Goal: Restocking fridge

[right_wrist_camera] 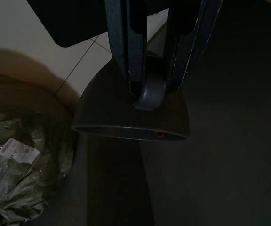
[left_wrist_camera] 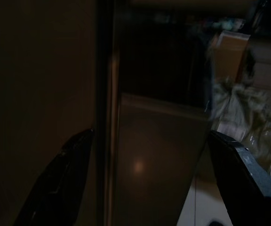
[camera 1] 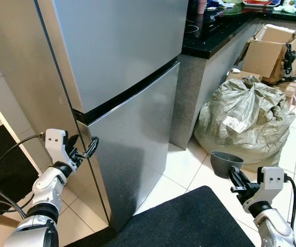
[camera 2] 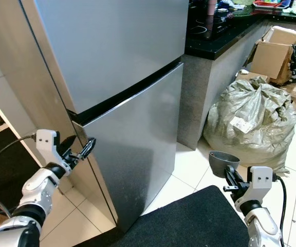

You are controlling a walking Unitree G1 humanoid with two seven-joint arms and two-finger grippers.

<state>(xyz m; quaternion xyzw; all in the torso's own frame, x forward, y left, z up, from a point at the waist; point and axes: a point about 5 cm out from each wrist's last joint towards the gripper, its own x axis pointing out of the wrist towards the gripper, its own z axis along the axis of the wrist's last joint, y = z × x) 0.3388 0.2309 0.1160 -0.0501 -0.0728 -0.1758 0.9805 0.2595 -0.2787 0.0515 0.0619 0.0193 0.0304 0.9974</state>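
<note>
**Left gripper at the fridge's door edge, right gripper carrying a grey bowl**

The left gripper (camera 1: 85, 150) had its two black fingers spread apart, set at the hinge-free corner of the fridge (camera 1: 132, 87) where the dark seam divides the upper door from the lower door (camera 1: 137, 139). In the left wrist view the fingers (left_wrist_camera: 65, 174) stood wide on either side of the lower door's edge — one toward the fridge's brushed side panel, the other out in front of the door face. Whether either finger touched the metal could not be told. Both doors were closed.

The right gripper (camera 1: 234, 176) was clamped on a dark grey bowl (camera 1: 226, 163), held low over the white floor tiles (camera 1: 189, 164) to the right of the fridge. The right wrist view showed its fingers pinching the bowl's (right_wrist_camera: 133, 113) side handle, mouth tipped away.

A black mat (camera 1: 184, 218) lay on the floor in front of the fridge. Beyond the bowl sat a bulging grey-green sack (camera 1: 248, 116) with a white label, cardboard boxes (camera 1: 271, 51) behind it — all beside a black countertop (camera 1: 215, 33) that adjoined the fridge.
</note>
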